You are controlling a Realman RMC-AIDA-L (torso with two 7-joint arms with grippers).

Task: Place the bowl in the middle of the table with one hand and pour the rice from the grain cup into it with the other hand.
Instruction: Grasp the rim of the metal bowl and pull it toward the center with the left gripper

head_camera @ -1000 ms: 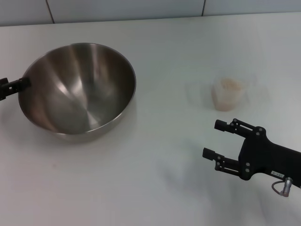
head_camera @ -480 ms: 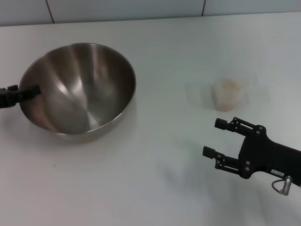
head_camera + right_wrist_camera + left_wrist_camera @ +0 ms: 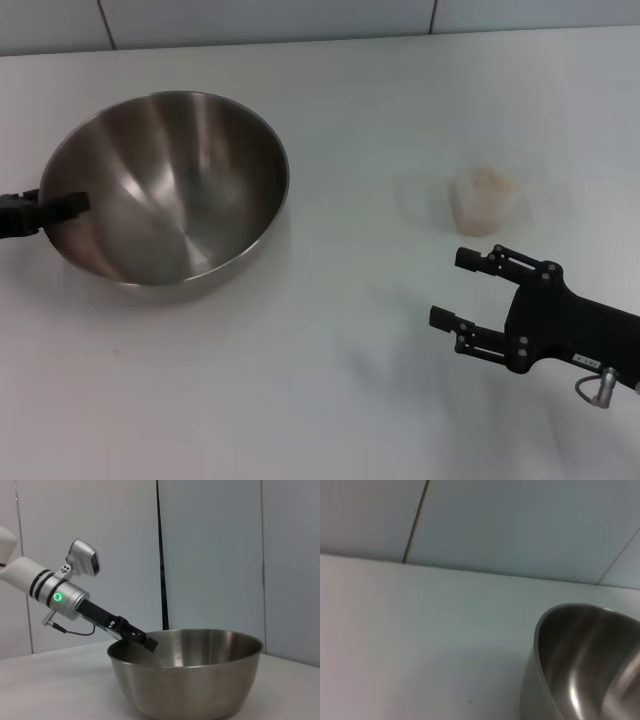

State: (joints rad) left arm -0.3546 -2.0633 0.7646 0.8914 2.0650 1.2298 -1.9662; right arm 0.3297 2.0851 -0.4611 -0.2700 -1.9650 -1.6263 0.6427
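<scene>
Steel bowl [image 3: 165, 190] sitting toward the table's [image 3: 330, 100] left edge, not yet centred.
Left gripper [image 3: 62, 205] hooking over its rim, closure impossible to tell; right gripper [image 3: 465, 290] waiting spread apart near the right edge, short of the grain cup [image 3: 484, 199], rice [image 3: 486, 180] unpoured.

Head camera looks down from above; both wrist cameras sit low, sharing the bowl [image 3: 165, 185].

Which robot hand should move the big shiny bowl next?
The left gripper. Its fingertips are already at the bowl rim, on the robot's left. The right gripper hangs open near the grain cup, far from the bowl.
</scene>
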